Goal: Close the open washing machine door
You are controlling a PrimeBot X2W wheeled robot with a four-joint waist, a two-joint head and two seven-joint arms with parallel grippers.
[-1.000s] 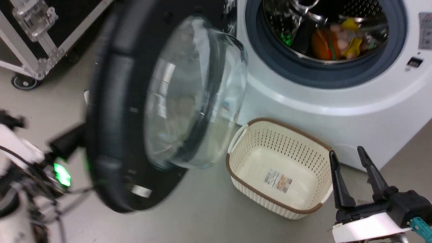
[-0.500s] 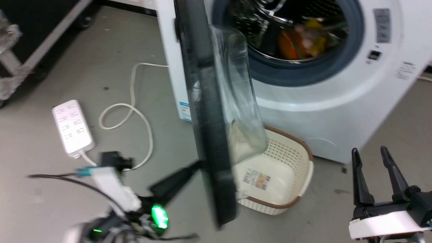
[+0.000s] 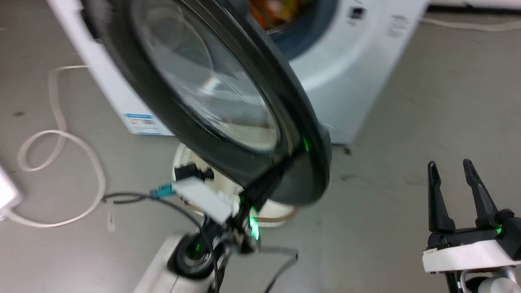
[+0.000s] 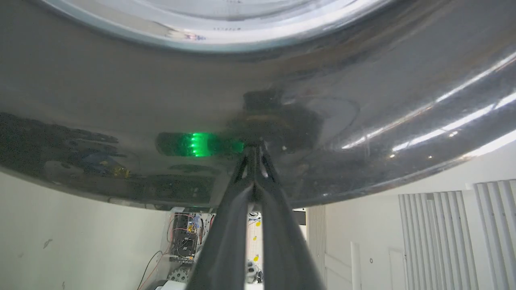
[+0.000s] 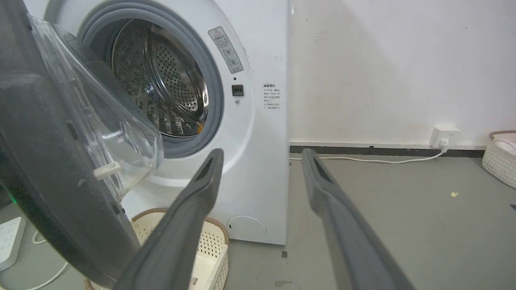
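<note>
Head view first: the washing machine door (image 3: 211,93) is seen swung out from the white washing machine (image 3: 342,81). Its glossy black rim and clear glass are tilted across the upper left and middle of the scene, and it is not latched. The left gripper (image 3: 279,173) is found at the door's near lower edge. Its dark fingers (image 3: 264,187) are drawn together and set against the black rim, with nothing gripped between them. A green light (image 3: 253,228) is lit on the wrist behind them. A cream basket (image 3: 276,213) is glimpsed on the floor (image 3: 407,122) beneath the door, and a pale cable (image 3: 61,138) is looped at the far left. Over on the near right, the right gripper (image 3: 449,165) is seen well apart from the door, fingers spread, nothing between them.

On to the left wrist view: the left gripper (image 4: 254,151) is shown with both fingers (image 4: 225,229) pressed together. Their tips are laid right on the shiny black rim of the washing machine door (image 4: 121,80), and the green light is mirrored in the gloss just left of them.

And the right wrist view: the right gripper (image 5: 261,155) is seen wide open and empty, pointed at the machine's front right corner. The washing machine door (image 5: 52,161) is caught at the left, angled away from the machine, its glass bowl facing the steel drum (image 5: 169,80). The grey rubber ring (image 5: 215,92) is left uncovered, and the basket (image 5: 209,241) is seen on the floor below. At the far right, a socket (image 5: 443,137) is spotted low on the wall (image 5: 383,60).
</note>
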